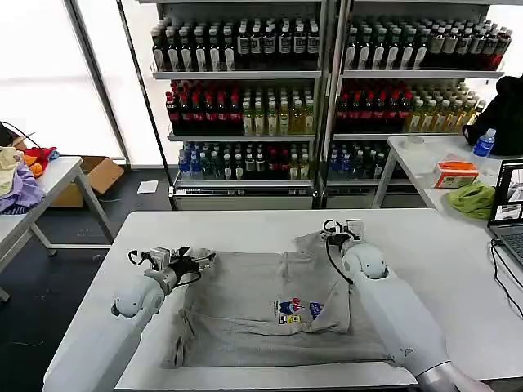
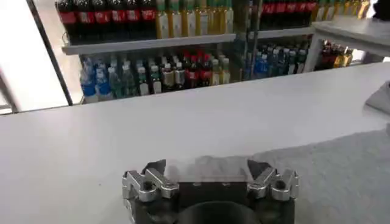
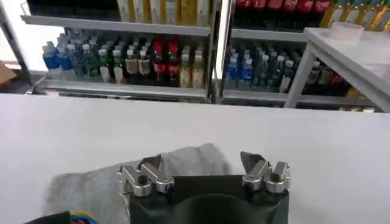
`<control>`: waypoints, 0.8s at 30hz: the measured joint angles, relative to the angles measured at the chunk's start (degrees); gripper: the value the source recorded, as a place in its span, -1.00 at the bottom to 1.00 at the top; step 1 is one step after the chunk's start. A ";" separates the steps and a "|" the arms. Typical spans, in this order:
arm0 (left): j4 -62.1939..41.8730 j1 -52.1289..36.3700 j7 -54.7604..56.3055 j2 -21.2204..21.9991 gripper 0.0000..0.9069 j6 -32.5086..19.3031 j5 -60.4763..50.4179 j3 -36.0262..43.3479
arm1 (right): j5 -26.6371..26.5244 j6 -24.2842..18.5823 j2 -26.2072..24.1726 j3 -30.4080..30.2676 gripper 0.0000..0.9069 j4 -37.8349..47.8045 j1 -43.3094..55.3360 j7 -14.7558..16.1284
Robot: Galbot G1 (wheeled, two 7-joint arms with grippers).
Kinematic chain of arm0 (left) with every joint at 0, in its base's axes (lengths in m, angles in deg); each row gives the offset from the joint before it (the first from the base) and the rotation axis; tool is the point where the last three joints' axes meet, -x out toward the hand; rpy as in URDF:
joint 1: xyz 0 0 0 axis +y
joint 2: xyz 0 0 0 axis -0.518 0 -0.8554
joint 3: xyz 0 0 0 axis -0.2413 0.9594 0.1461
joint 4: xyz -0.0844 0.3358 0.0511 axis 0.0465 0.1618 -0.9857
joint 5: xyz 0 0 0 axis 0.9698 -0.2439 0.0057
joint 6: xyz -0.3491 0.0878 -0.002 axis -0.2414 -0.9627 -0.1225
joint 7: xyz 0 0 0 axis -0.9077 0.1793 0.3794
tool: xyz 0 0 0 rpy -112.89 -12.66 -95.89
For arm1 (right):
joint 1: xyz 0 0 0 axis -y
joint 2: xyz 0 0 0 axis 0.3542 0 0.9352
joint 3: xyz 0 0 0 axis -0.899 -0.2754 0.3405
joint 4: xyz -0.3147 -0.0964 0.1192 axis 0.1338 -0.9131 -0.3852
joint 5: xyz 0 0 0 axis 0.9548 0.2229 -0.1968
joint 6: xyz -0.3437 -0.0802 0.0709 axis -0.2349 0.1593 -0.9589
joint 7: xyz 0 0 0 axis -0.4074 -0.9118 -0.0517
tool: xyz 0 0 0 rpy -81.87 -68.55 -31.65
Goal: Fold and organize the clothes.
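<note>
One light grey shirt (image 1: 245, 314) lies spread on the white table (image 1: 237, 224), its small multicoloured chest print (image 1: 292, 309) facing up. My left gripper (image 1: 196, 263) sits low at the shirt's left upper corner. In the left wrist view this gripper (image 2: 207, 167) is open, with the grey cloth edge (image 2: 201, 165) lying between the fingers. My right gripper (image 1: 339, 233) hovers at the shirt's far right sleeve. It is open too (image 3: 201, 161), and the sleeve tip (image 3: 189, 159) lies between its spread fingers.
Drink shelves (image 1: 327, 98) stand behind the table. A side table at the right holds a lime-green cloth (image 1: 472, 198), an orange box (image 1: 455, 173), a water bottle (image 1: 484, 143) and a laptop (image 1: 508, 208). Lilac and cream fabrics (image 1: 20, 184) lie on the left table, beside a cardboard box (image 1: 94, 175).
</note>
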 measured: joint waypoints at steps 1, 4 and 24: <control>-0.17 -0.09 0.03 0.00 -1.00 0.05 0.02 0.01 | 0.01 -0.01 0.00 -0.02 -0.47 -0.01 -0.13 0.08; -0.38 -0.22 0.11 -0.05 -0.98 0.30 0.16 0.23 | 0.05 -0.13 0.02 -0.04 -1.00 -0.19 -0.57 0.08; 0.16 0.40 0.45 -0.80 -1.00 1.11 0.09 0.82 | 0.25 -0.07 -0.74 1.32 -1.00 -2.93 -3.44 0.23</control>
